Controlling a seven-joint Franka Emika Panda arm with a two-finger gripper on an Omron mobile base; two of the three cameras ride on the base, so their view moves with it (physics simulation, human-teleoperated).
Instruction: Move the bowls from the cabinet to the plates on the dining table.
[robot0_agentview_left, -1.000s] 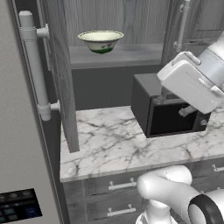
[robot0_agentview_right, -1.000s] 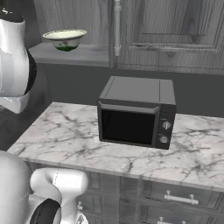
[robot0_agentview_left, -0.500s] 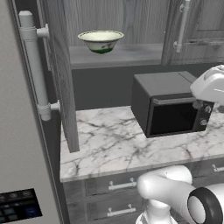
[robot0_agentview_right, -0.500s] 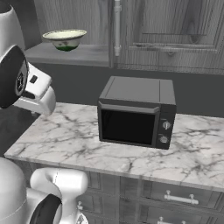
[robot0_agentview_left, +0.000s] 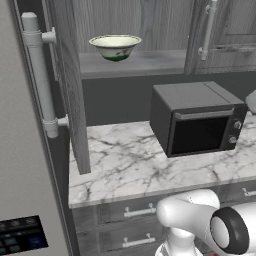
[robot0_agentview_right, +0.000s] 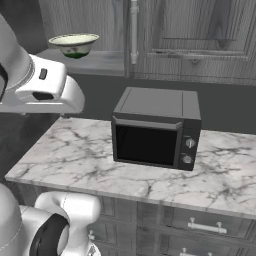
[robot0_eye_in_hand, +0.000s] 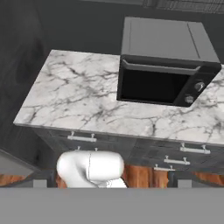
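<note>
One cream-white bowl (robot0_agentview_left: 115, 46) with a dark green band stands on the open shelf of the grey cabinet (robot0_agentview_left: 135, 64); the right base view shows the same bowl (robot0_agentview_right: 75, 44) at the upper left. The cabinet door (robot0_agentview_left: 74, 90) hangs open at the left. My gripper (robot0_eye_in_hand: 111, 183) is open, its tips far apart with nothing between them. It hangs well back from the shelf and looks down on the counter and the microwave. The white forearm (robot0_agentview_right: 45, 92) reaches in from the left, below the bowl. The plates and the dining table are out of view.
A black microwave (robot0_agentview_left: 195, 117) sits on the marble counter (robot0_agentview_left: 125, 165) under the closed cabinet doors (robot0_agentview_right: 190, 35), which have a long silver handle (robot0_agentview_right: 133, 30). Grey drawers (robot0_eye_in_hand: 131, 146) run below the counter. A tall panel with a bar handle (robot0_agentview_left: 40, 75) stands at the left.
The arm has swung down and to the right, leaving most of the left base view. In the right base view it has come further into view from the left. The bowl has not moved.
</note>
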